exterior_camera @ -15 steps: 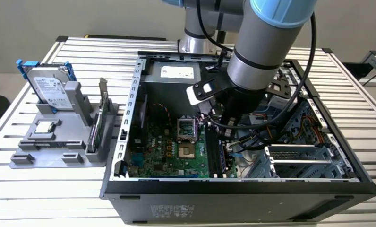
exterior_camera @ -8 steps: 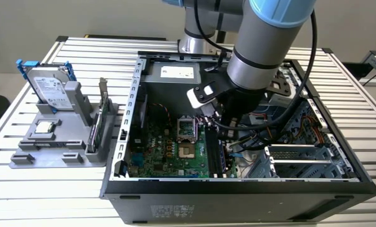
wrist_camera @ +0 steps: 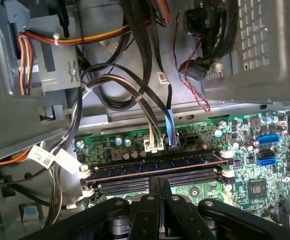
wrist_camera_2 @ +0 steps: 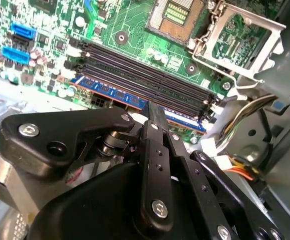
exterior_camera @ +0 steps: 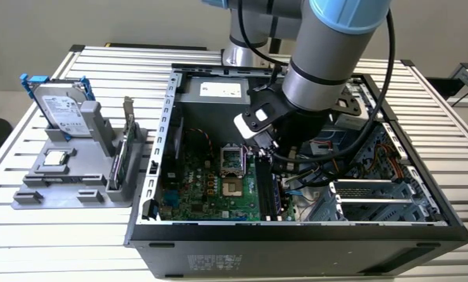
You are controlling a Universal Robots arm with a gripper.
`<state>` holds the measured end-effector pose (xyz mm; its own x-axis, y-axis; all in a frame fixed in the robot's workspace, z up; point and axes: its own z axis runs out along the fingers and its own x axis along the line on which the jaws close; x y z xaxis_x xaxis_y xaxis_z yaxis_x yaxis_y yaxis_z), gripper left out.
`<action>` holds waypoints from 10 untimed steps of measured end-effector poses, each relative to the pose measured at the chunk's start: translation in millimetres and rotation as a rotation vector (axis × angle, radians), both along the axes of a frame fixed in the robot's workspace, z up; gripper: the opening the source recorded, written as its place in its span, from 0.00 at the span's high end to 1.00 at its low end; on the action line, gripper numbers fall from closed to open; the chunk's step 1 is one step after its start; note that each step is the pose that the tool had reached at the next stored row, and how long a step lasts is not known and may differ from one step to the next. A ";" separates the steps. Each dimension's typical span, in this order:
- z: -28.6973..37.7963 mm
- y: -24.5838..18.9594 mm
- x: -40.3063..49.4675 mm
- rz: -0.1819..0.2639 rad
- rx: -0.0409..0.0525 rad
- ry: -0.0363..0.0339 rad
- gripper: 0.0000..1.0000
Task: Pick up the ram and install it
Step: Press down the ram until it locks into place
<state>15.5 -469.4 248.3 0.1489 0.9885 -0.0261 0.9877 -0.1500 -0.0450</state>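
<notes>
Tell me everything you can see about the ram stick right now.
The ram is a long, narrow blue circuit-board stick with a row of dark chips, also seen in the first wrist view. It stands on edge along one of the motherboard's black slots, the outermost of the row. The gripper sits directly over its middle; whether it is fully seated is unclear.
</notes>
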 end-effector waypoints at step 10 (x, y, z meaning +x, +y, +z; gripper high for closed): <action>-0.2 1.6 0.0 0.080 0.0000 0.0000 1.00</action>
